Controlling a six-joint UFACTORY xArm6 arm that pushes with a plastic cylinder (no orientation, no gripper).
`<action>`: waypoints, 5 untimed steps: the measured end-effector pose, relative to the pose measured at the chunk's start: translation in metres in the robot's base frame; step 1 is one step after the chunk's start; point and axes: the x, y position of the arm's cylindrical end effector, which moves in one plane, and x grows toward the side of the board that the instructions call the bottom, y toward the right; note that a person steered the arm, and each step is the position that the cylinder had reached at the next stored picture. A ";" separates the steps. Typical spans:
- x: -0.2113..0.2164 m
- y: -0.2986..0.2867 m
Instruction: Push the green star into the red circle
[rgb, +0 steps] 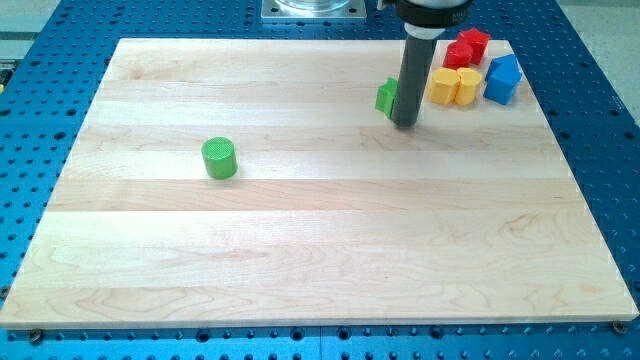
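A green block (386, 97), its shape mostly hidden, sits in the view's upper right, partly behind my rod. My tip (405, 125) rests on the board right beside it, at its right and lower side, touching or nearly so. Two red blocks lie at the view's top right, right of and above the tip; I cannot tell whether one is a circle.
Two yellow blocks (453, 86) and two blue blocks (503, 79) sit just below the red ones, close to the right of the rod. A green cylinder (219, 158) stands at the view's left-centre. The wooden board (320, 270) lies on a blue perforated table.
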 end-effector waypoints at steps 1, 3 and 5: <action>-0.034 -0.011; -0.040 -0.079; -0.043 -0.101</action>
